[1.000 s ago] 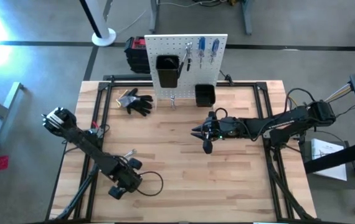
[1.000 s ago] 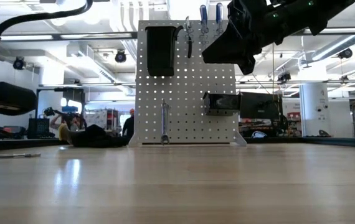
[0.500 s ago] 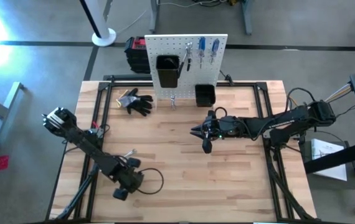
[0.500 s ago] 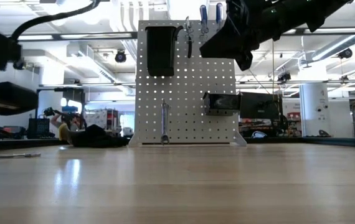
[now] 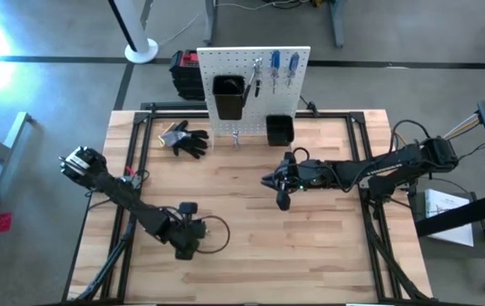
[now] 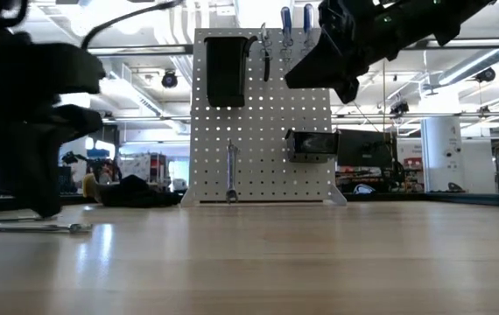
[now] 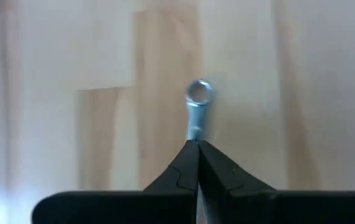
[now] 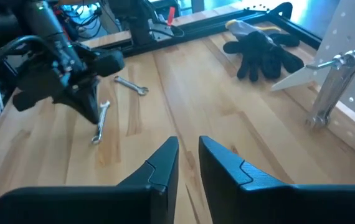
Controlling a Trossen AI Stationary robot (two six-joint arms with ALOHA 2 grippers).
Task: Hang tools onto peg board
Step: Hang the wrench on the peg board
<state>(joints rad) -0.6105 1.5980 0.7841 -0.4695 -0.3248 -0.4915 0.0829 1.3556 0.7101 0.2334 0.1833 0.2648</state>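
The white peg board (image 5: pixel 255 64) stands at the table's far edge with blue screwdrivers (image 5: pixel 285 66), pliers (image 5: pixel 257 78) and a silver wrench (image 6: pixel 230 171) hanging on it. At the near left, my left gripper (image 5: pixel 185 229) is shut on a silver wrench (image 7: pixel 197 106), which also shows in the right wrist view (image 8: pixel 101 121). A second wrench (image 8: pixel 131 85) lies flat on the table beside it. My right gripper (image 8: pixel 188 155) hovers over the table's middle (image 5: pixel 270 181), a narrow gap between its fingers and nothing in it. My left gripper pinches near the middle of the wrench's shaft (image 7: pixel 194 134) between its two fingertips. The fingers slant down from above, and the wrench sticks out beyond them. Its ring end (image 7: pixel 198 92) points away from the fingers. The wrench is about level, on or just over the table.
Black work gloves (image 5: pixel 187 138) lie at the far left by the board. Two black bins (image 5: pixel 228 96) (image 5: pixel 280 129) sit on the board. A cable loop (image 5: pixel 215 240) lies beside my left gripper. Bare wood stretches between the arms.
My left gripper has gone toward the table's right edge and rolled about its own line. In the low view it has come in at the left, above the wrench. My right arm has kept still.
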